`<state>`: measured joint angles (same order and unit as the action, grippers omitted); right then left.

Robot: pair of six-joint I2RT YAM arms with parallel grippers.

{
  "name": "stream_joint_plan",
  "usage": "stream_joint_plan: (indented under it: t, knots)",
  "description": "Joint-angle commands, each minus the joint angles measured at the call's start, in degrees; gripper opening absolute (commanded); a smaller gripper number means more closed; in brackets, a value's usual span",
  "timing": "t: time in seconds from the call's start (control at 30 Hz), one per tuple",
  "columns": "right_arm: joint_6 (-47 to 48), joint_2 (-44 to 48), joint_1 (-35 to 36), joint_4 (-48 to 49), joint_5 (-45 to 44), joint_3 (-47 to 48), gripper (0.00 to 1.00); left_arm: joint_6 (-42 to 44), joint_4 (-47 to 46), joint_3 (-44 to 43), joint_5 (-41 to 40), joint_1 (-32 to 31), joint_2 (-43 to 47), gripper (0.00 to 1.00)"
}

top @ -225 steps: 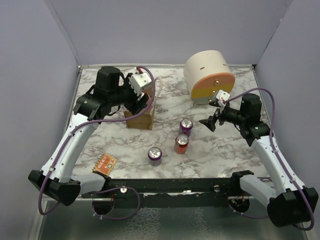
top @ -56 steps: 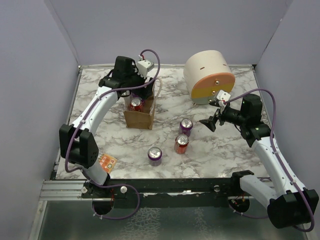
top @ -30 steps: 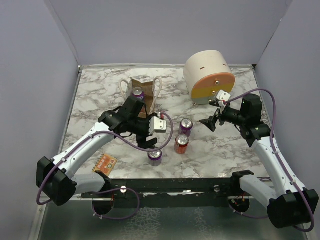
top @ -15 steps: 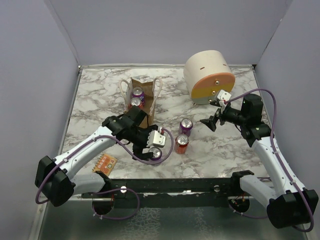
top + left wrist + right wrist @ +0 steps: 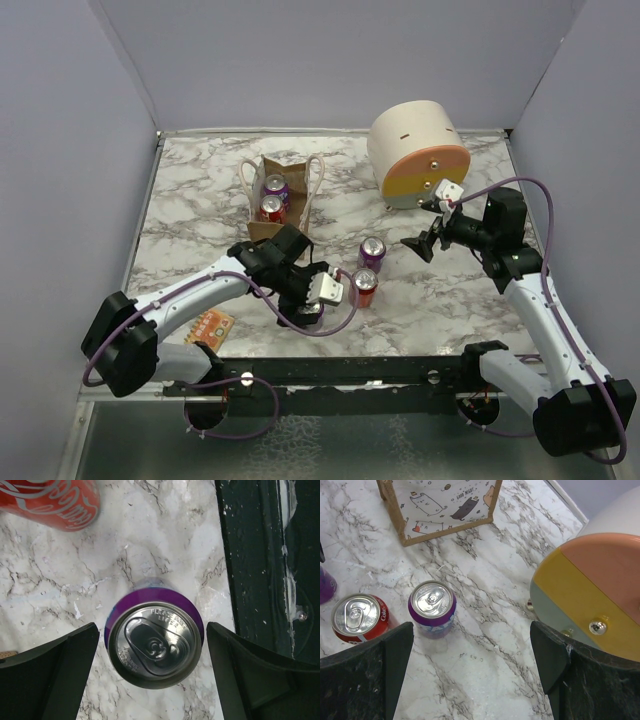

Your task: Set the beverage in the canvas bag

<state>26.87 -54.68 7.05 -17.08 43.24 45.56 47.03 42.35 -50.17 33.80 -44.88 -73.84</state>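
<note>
The tan canvas bag [image 5: 292, 226] stands at the back left with a purple can [image 5: 277, 186] and a red can [image 5: 270, 208] inside; its cat-print side shows in the right wrist view [image 5: 440, 505]. My left gripper [image 5: 312, 300] is open, directly above a purple can [image 5: 153, 645] standing near the front edge, one finger [image 5: 55, 675] on each side, not touching it. A red can [image 5: 363, 287] and another purple can [image 5: 372, 252] stand mid-table. My right gripper [image 5: 426, 245] is open and empty, hovering to the right of them.
A large cream cylinder with an orange-yellow face [image 5: 420, 155] stands at the back right. An orange packet [image 5: 213, 326] lies at the front left by my left arm. The black front rail [image 5: 260, 555] runs close beside the can under my left gripper.
My left arm has left the bag, which now holds a red can beside the purple one. It swung forward and right and now sits over the front purple can. The right arm has not moved.
</note>
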Motion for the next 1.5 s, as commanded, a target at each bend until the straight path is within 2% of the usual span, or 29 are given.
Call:
stream_joint_plan:
  t: [0.0, 0.17, 0.3, 0.4, 0.53, 0.7, 0.87, 1.1, 1.3, 1.47]
  knots:
    - [0.3, -0.1, -0.3, 0.6, -0.1, -0.7, 1.00, -2.8, -4.9, -0.1, 1.2, -0.7, -0.6, 0.89]
    - [0.3, -0.4, -0.3, 0.6, -0.2, -0.6, 1.00, -3.2, -4.9, -0.3, 1.1, -0.8, -0.7, 0.81]
    - [0.4, -0.3, -0.4, 0.6, -0.2, -0.6, 1.00, -3.1, -3.9, -0.9, 1.0, -0.8, -0.7, 0.68]
    - [0.4, -0.2, -0.3, 0.6, -0.1, -0.6, 1.00, -2.9, -2.0, -2.6, 1.2, -0.9, -0.5, 0.53]
    - [0.4, -0.2, -0.4, 0.7, -0.1, -0.7, 1.00, -2.7, 2.2, -7.3, 3.6, 0.1, 0.0, 0.27]
    - [0.2, -0.5, -0.4, 0.6, -0.1, -0.3, 1.00, -4.0, 7.2, -16.4, 8.5, 4.2, 1.6, 0.01]
    - [-0.5, 0.1, -0.4, 0.5, -2.2, 1.1, 1.00, -8.5, 8.3, -24.7, 8.4, 9.2, 4.2, 0.00]
    - [0.5, -3.4, -0.3, -2.8, 0.5, 6.9, 1.00, -22.3, 1.0, -33.1, -2.9, 17.7, 5.7, 0.00]
    - [-0.7, -5.8, -0.3, -1.7, 0.4, 8.8, 1.00, -27.1, -3.1, -35.7, -20.6, 20.7, 3.6, 0.00]
    - [-2.6, -5.3, -0.3, 0.2, 1.4, 6.8, 1.00, -27.2, -3.7, -37.5, -20.9, 21.2, -0.3, 0.00]
